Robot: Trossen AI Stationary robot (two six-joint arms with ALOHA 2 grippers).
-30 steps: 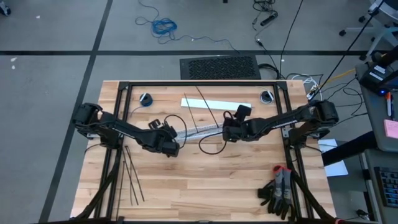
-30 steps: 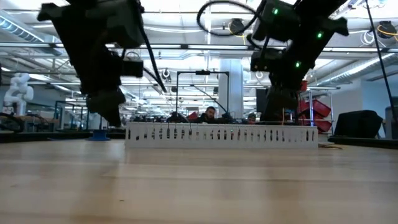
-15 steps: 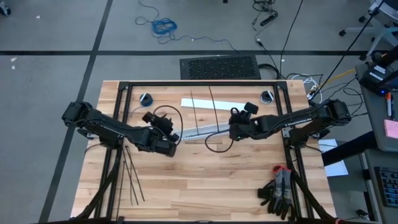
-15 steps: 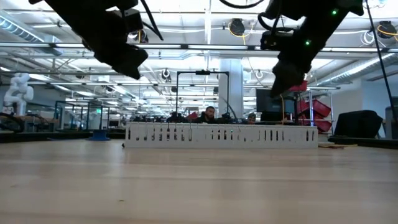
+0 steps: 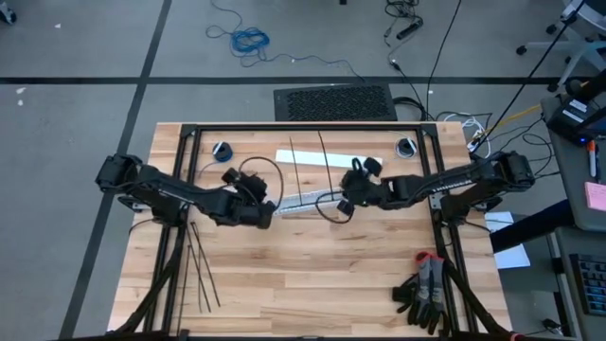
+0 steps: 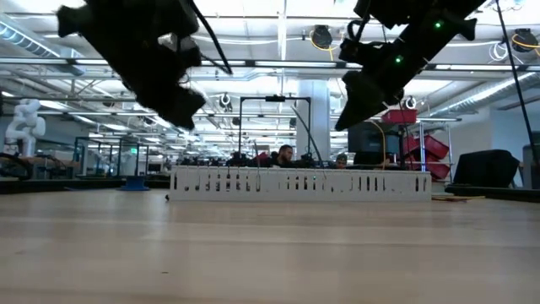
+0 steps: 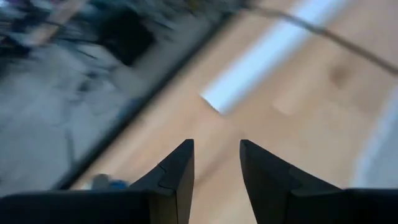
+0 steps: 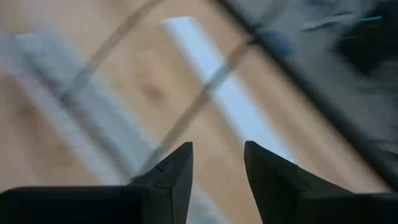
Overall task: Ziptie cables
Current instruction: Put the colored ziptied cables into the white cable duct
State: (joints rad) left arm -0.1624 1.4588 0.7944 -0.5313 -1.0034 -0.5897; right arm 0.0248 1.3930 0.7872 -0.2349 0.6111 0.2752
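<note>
The white slotted duct lies on the wood between my two grippers, just in front of a plain white strip. Several thin black zipties (image 5: 201, 270) lie on the table's near left part. Two more thin black strips (image 5: 320, 156) cross the duct. My left gripper (image 5: 263, 206) hovers open by the duct's left end, above the table (image 6: 173, 101). My right gripper (image 5: 343, 199) hovers open by its right end, also raised (image 6: 350, 105). Both wrist views show open fingers with nothing between them (image 7: 216, 155) (image 8: 217, 155).
A pair of black and red gloves (image 5: 426, 289) lies at the near right corner. Two small rolls, one blue and one white, sit near the far edge. A black frame (image 5: 303, 128) borders the tabletop. Bare wood (image 5: 312, 275) spreads across the near middle.
Both grippers have risen further above the tabletop. The right gripper has also tipped and shifted slightly toward the table's left. The zipties at the near left have stayed where they were, but the far ends of the two strips across the duct have swung to the right.
</note>
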